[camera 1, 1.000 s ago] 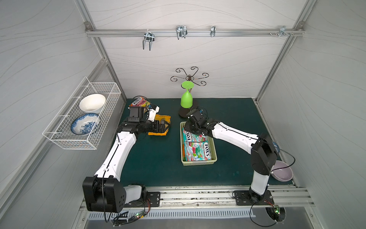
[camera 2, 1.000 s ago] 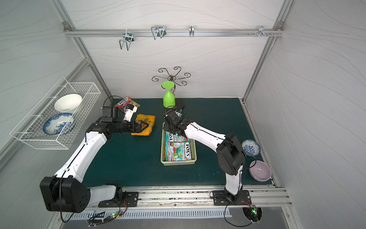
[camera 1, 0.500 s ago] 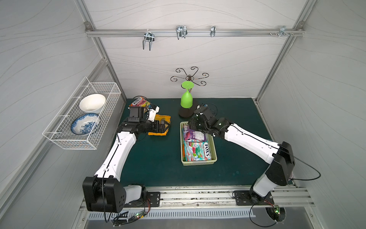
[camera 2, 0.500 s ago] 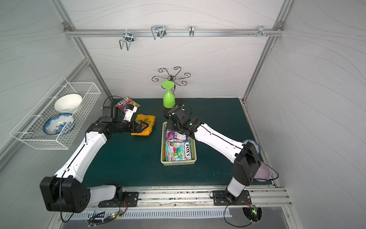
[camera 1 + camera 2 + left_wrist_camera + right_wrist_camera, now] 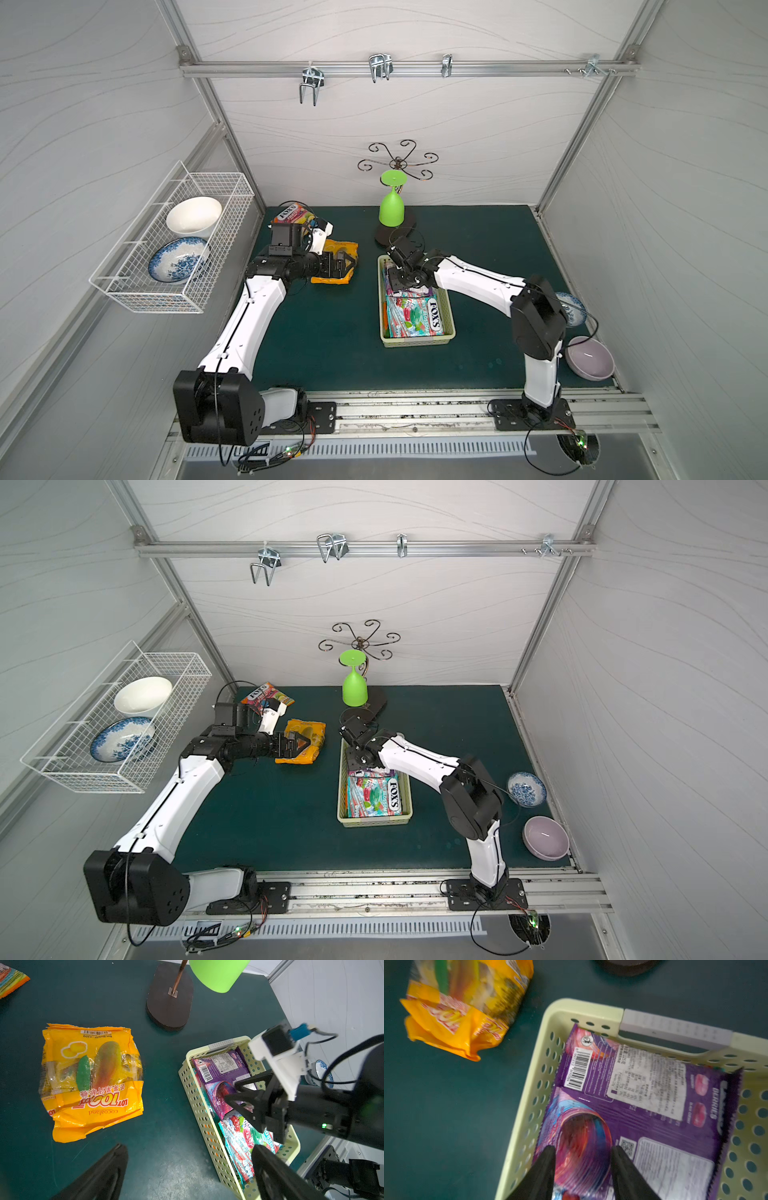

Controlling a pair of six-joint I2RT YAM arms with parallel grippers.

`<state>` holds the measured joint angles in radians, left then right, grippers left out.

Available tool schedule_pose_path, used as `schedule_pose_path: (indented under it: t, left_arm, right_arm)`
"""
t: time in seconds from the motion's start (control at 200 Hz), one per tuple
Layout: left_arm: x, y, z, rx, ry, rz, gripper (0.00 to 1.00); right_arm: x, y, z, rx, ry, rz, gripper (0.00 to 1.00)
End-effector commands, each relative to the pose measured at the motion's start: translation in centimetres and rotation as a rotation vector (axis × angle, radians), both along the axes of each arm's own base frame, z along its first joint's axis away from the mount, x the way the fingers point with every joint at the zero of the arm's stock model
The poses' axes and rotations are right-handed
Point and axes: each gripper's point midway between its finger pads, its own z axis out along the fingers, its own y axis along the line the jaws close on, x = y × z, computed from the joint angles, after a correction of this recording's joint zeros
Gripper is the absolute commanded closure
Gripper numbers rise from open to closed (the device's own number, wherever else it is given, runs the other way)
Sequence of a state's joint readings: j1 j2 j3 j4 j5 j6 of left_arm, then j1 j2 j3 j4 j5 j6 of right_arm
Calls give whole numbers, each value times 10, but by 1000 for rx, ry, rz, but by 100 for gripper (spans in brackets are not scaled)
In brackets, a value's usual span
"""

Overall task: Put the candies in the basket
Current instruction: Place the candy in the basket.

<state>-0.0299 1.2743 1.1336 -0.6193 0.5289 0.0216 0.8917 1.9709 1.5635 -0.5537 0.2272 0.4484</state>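
Note:
The pale yellow-green basket (image 5: 417, 341) (image 5: 529, 1093) stands mid-mat. It holds a teal FOX'S bag (image 5: 415, 318) and, at its far end, a purple candy bag (image 5: 654, 1105) (image 5: 220, 1068). My right gripper (image 5: 583, 1149) (image 5: 230, 1091) hovers just over the purple bag, jaws apart, gripping nothing. An orange-yellow candy bag (image 5: 91, 1080) (image 5: 347, 249) lies on the mat left of the basket. My left gripper (image 5: 187, 1148) (image 5: 347, 264) is wide open above it. Another FOX'S bag (image 5: 291, 214) lies at the back left.
A green upturned glass (image 5: 391, 208) hangs on a stand whose dark base (image 5: 395, 237) sits just behind the basket. A white wire rack (image 5: 174, 245) with two bowls is fixed to the left wall. A blue-patterned bowl (image 5: 571, 307) and a lilac bowl (image 5: 590, 357) sit at the right edge.
The right gripper's jaws have widened over the far end of the basket, and the purple bag now lies free in it. The left arm has not moved.

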Motion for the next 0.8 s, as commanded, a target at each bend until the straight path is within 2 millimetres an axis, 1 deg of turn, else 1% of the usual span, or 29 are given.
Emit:
schedule_pose_path:
  t: [0.0, 0.075, 0.155, 0.235, 0.28, 0.3, 0.365, 0.475, 0.615, 0.725, 0.745, 0.795]
  left_arm:
    - [10, 6, 8, 12, -46, 28, 3]
    - [10, 8, 2, 17, -35, 33, 3]
    - [11, 9, 3, 23, -29, 41, 3]
    - [12, 10, 2, 27, -34, 44, 3]
    - [12, 11, -1, 31, -34, 45, 3]
    - [13, 11, -2, 33, -33, 44, 3]
    - [14, 14, -4, 45, -26, 57, 2]
    - [19, 20, -8, 70, -14, 80, 2]
    - [25, 24, -17, 90, 3, 100, 2]
    - [30, 29, -24, 114, 22, 122, 2]
    - [31, 30, -25, 117, 27, 127, 2]
    - [34, 32, -29, 126, 38, 133, 2]
  right_arm:
    - [2, 2, -28, -44, 12, 80, 52]
    - [-3, 2, -55, -66, 48, 102, 52]
    - [-7, -2, -78, -114, 98, 115, 52]
    - [-9, -5, -88, -126, 118, 121, 52]
    - [-10, -5, -86, -119, 112, 127, 52]
    - [-9, -6, -83, -120, 105, 127, 52]
    - [-5, -7, -67, -115, 74, 130, 52]
    - [3, -7, -25, -74, -8, 126, 51]
    - [3, -6, 18, -8, -68, 134, 51]
    - [4, -14, 51, 29, -117, 117, 49]
    - [4, -16, 53, 31, -123, 113, 49]
    - [3, -23, 66, 48, -147, 102, 48]
